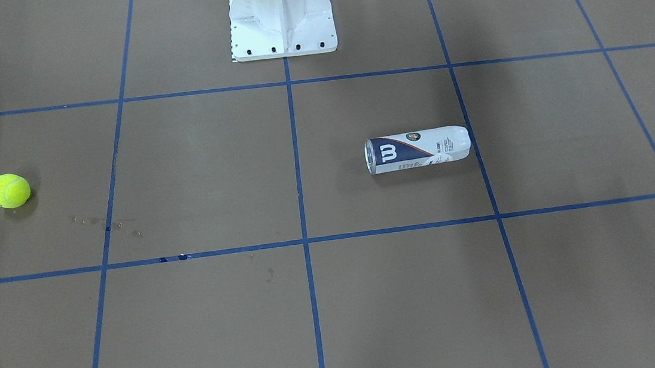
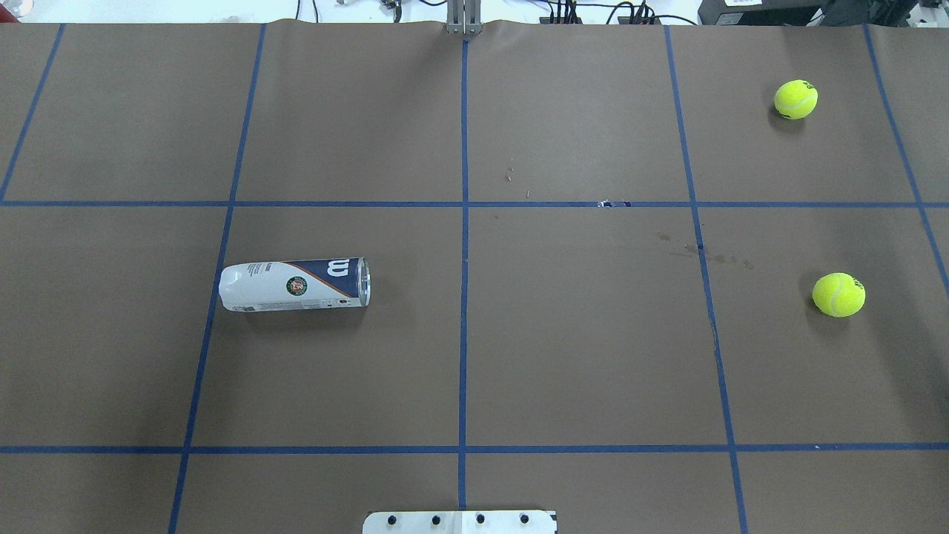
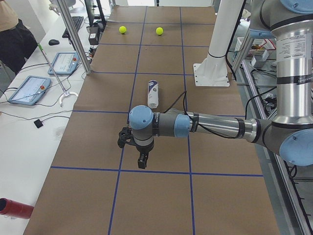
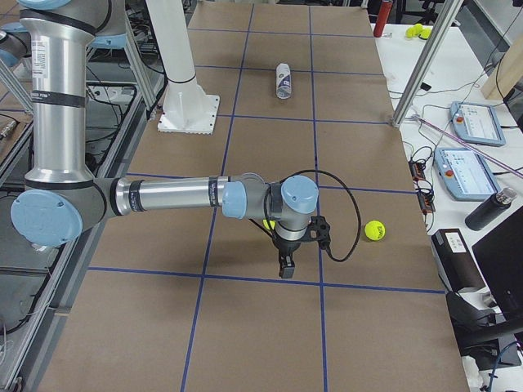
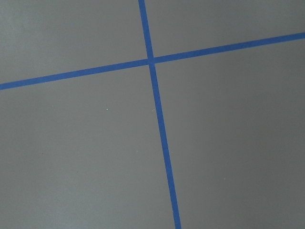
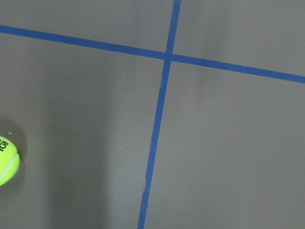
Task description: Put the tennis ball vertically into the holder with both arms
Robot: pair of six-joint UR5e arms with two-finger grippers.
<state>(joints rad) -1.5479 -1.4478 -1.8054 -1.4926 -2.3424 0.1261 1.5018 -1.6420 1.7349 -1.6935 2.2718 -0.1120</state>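
Well, a brown paper-covered table (image 2: pixel 578 334) gridded with blue tape (image 2: pixel 464 334) carries a clear plastic tennis-ball can (image 2: pixel 294 285) lying on its side. Its navy-and-white label shows a white "W" and a round green badge. A yellow-green tennis ball (image 2: pixel 838 294) and a second ball (image 2: pixel 795 99) lie well apart from the can, near the table's edge on the robot's right. The left gripper (image 3: pixel 141 161) and right gripper (image 4: pixel 286 268) hang over bare paper away from the can. I cannot tell how far either is parted.

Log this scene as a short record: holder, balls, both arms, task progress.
holder: lying on its side, left half of the table
nearer ball, farther ball: loose on the right half
left gripper: raised over the table, fingers' state unclear
right gripper: raised close to the nearer ball, fingers' state unclear
progress: nothing grasped, holder not yet upright
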